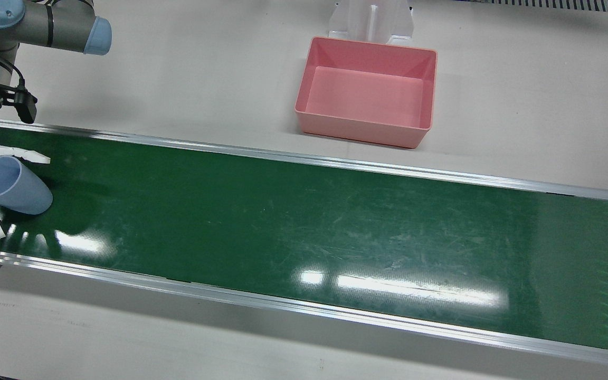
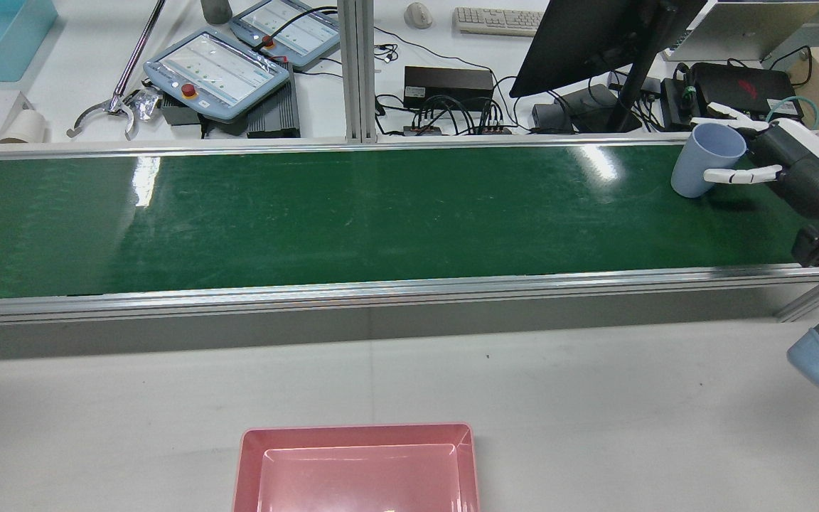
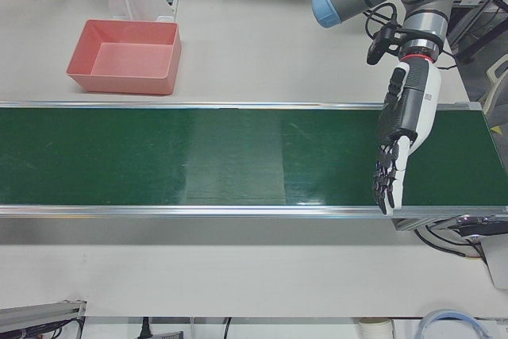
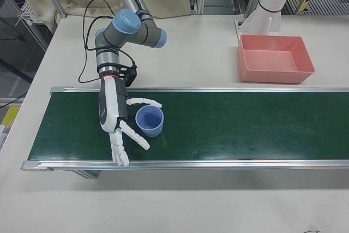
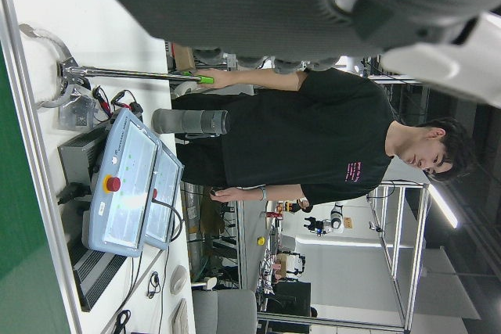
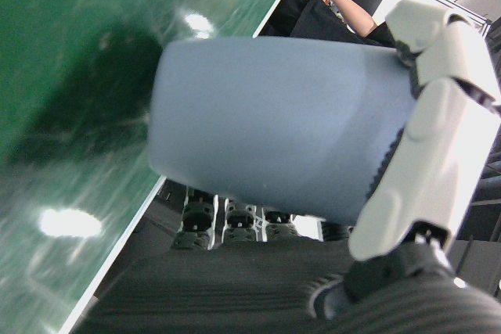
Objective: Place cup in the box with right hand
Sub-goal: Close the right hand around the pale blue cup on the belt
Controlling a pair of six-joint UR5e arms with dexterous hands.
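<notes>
OK, my right hand has fingers apart around the blue cup on the belt's right end w/o clamping, so I close evenly before lifting toward the pink box.

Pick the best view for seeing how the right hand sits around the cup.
Right-front view: the whole right hand and cup show, fingers spread either side. Front view crops them at the edge, rear view shows them small, right hand view is close and blurred.
</notes>
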